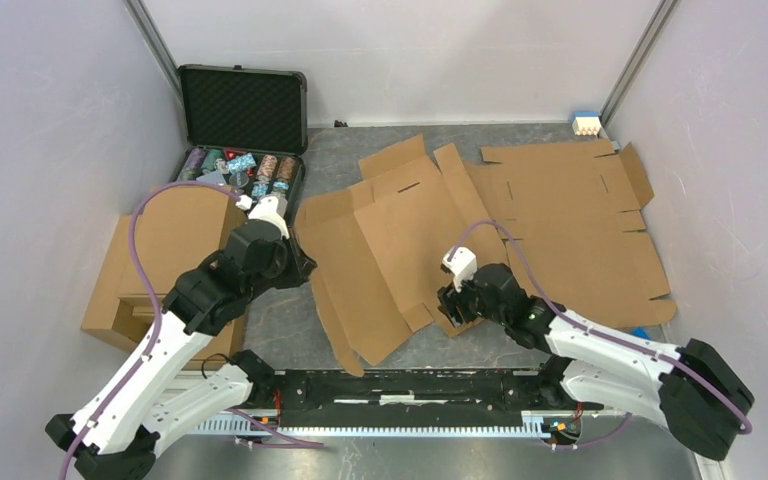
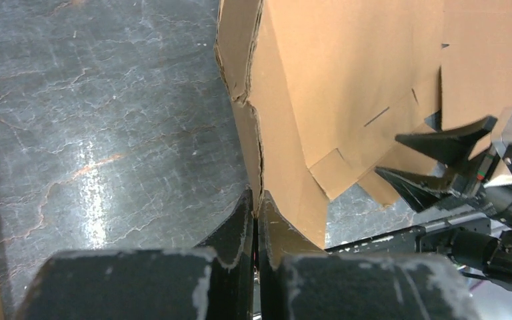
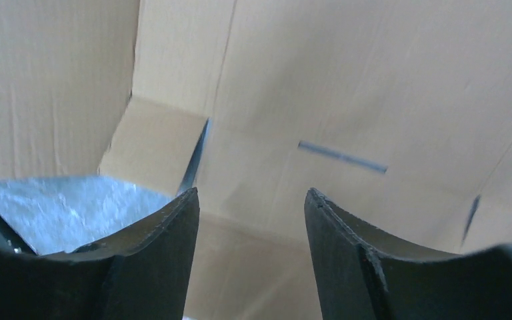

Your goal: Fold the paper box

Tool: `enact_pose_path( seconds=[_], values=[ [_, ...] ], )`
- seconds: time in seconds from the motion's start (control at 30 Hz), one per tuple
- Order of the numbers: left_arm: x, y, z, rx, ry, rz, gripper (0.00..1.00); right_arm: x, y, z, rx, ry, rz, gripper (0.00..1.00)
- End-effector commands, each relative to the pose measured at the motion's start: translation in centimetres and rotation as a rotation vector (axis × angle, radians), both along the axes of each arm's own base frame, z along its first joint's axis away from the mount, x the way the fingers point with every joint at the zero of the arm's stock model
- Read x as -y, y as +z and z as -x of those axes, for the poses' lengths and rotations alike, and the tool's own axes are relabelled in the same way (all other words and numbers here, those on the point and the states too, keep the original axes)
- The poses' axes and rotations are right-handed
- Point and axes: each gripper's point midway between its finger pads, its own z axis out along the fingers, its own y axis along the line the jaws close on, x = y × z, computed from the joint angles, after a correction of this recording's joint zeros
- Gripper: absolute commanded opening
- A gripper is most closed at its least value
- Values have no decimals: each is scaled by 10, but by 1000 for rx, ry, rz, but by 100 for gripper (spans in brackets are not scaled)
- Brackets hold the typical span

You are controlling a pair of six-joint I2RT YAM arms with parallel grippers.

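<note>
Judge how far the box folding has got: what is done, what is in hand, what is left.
Done: little; the paper box lies almost flat, no wall standing. In hand: the left pincer is shut on its raised left edge; the right pincer hangs open over the near edge. Left: all walls, tabs and lid.

The paper box (image 1: 400,240) is seen to be matt brown corrugated cardboard, roughly fluted along its cut edges. The table (image 2: 93,153) is surfaced in a dark, glossy, veined sheet marked by scratches and glare. The left gripper (image 2: 257,200) and right gripper (image 3: 252,193) are formed of matt black plastic, scuffed pale at the edges
</note>
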Motion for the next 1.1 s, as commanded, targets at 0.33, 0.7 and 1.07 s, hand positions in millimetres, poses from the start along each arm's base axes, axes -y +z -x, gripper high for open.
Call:
enact_pose_path(
  seconds=[0.33,0.7,1.07],
  values=[
    [4,-56,2,-64,129,131,49,40,-60,41,-202,-141,48,44],
    [7,-112,6,-175,211,172,68,40,-59,43,-197,-144,17,43],
    [-10,-101,8,-121,279,184,29,40,-55,41,-189,-150,17,44]
  ],
)
